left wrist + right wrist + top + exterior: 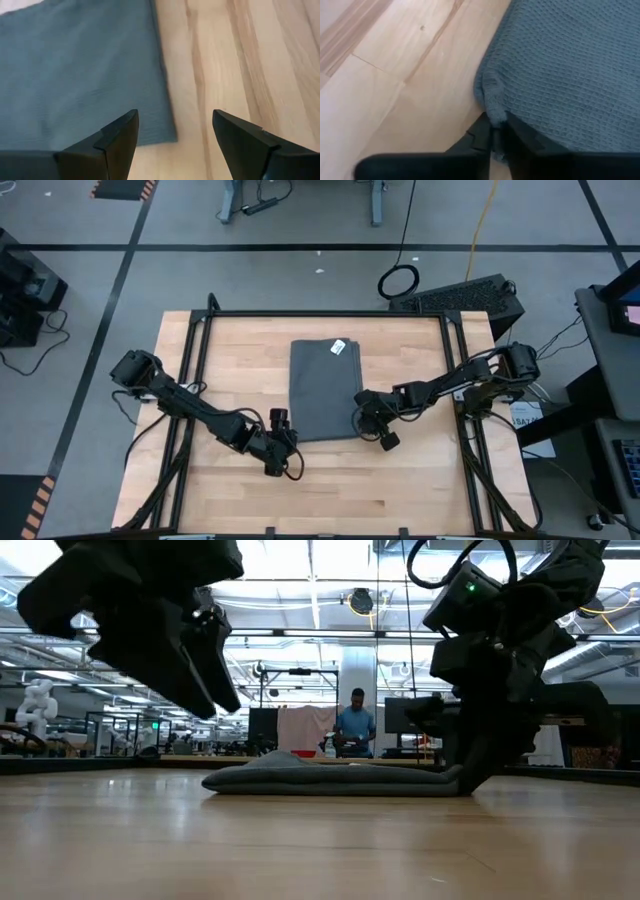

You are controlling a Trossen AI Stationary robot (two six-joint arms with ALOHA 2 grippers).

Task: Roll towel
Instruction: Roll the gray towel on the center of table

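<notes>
The left gripper (165,635) hangs above the table (400,480) with fingers spread, just off the towel's (324,390) near left corner. The right gripper (492,132) pinches the towel's near right corner. The towel lies flat mid-table, toward the far edge.

The left gripper (281,442) hovers with fingers spread, while the right gripper (366,418) sits low, fingers pinched on the towel (324,388).

dark grey waffle-weave towel (323,388) with white tag (338,347), pale striped-grain wood table (400,480), black hands
</notes>
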